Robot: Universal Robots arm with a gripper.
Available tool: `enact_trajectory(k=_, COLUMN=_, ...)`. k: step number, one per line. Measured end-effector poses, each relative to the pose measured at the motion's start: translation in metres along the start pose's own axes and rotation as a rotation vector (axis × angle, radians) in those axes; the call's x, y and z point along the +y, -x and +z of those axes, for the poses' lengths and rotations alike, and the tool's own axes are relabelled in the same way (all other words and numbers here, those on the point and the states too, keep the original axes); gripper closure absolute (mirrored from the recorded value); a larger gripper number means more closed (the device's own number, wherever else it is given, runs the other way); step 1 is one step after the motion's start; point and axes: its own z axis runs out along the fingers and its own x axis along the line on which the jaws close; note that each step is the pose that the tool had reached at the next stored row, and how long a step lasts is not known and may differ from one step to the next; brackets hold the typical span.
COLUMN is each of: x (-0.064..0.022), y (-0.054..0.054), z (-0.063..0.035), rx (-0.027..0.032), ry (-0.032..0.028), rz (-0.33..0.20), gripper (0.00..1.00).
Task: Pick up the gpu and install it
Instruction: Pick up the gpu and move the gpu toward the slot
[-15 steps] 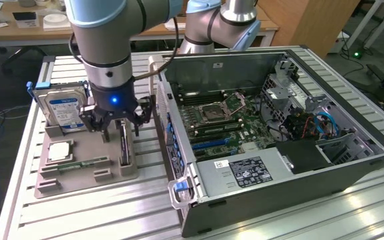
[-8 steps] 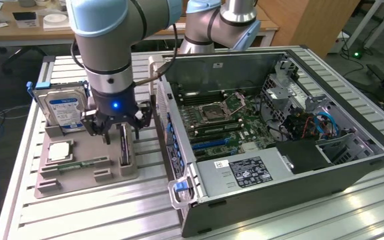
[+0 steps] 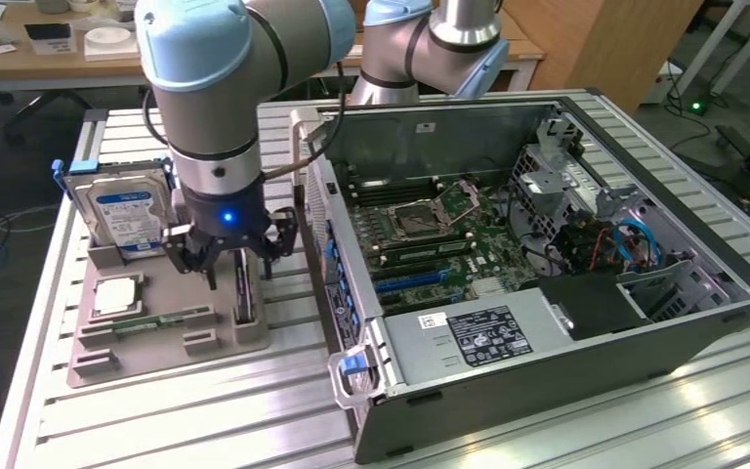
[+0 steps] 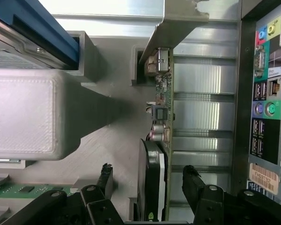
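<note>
The hand is seen open, lowered over the grey holder that lies on the bench beside the open computer case. The gpu is stood on edge in a slot of that holder, on the side nearest the case. In the wrist view the gpu is straddled by the fingers, one on each face near the fan end. Neither is seen touching it, and nothing is held yet.

The step in hand is judged to be the grasp. It would be done well if the card were kept midway between the fingers, so that it is not pushed sideways in its slot when they close. The flat faces should be taken rather than the small parts along the board. The hard drive and the memory stick nearby should be left undisturbed.
</note>
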Motion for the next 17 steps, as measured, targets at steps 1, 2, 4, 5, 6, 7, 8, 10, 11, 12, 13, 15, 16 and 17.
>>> enact_trajectory(k=1, x=-0.0001, y=0.0, z=0.0019, rx=0.0007, ry=0.0, rz=0.0, gripper=0.29)
enact_trajectory(k=2, x=-0.0002, y=0.0, z=0.0035, rx=0.0011, ry=0.0, rz=0.001, gripper=0.29)
enact_trajectory(k=4, x=-0.0002, y=0.0, z=0.0036, rx=0.0012, ry=0.0, rz=0.001, gripper=0.29)
enact_trajectory(k=5, x=-0.0002, y=0.0, z=0.0036, rx=0.0012, ry=0.0, rz=0.001, gripper=0.29)
enact_trajectory(k=6, x=-0.0002, y=0.0, z=0.0036, rx=0.0012, ry=-0.0001, rz=0.001, gripper=0.29)
enact_trajectory(k=7, x=-0.0002, y=0.0, z=0.0036, rx=0.0012, ry=-0.0001, rz=0.001, gripper=0.29)
enact_trajectory(k=8, x=-0.0002, y=0.0, z=0.0036, rx=0.0012, ry=0.0, rz=0.001, gripper=0.29)
enact_trajectory(k=10, x=-0.0002, y=0.0, z=0.0036, rx=0.0012, ry=0.0, rz=0.001, gripper=0.29)
enact_trajectory(k=11, x=-0.0001, y=0.0001, z=0.0037, rx=0.0011, ry=0.0001, rz=0.001, gripper=0.29)
enact_trajectory(k=12, x=0.0004, y=0.0001, z=0.0038, rx=0.001, ry=0.0001, rz=0.001, gripper=0.29)
enact_trajectory(k=13, x=0.0014, y=0.0001, z=0.0038, rx=0.0011, ry=0.0001, rz=0.001, gripper=0.29)
enact_trajectory(k=15, x=0.0037, y=0.0001, z=0.004, rx=0.0011, ry=-0.0001, rz=0.001, gripper=0.29)
enact_trajectory(k=16, x=0.0048, y=0.0001, z=0.004, rx=0.0012, ry=-0.0001, rz=0.001, gripper=0.29)
enact_trajectory(k=17, x=0.0056, y=0.0001, z=0.0041, rx=0.0013, ry=-0.0001, rz=0.001, gripper=0.29)
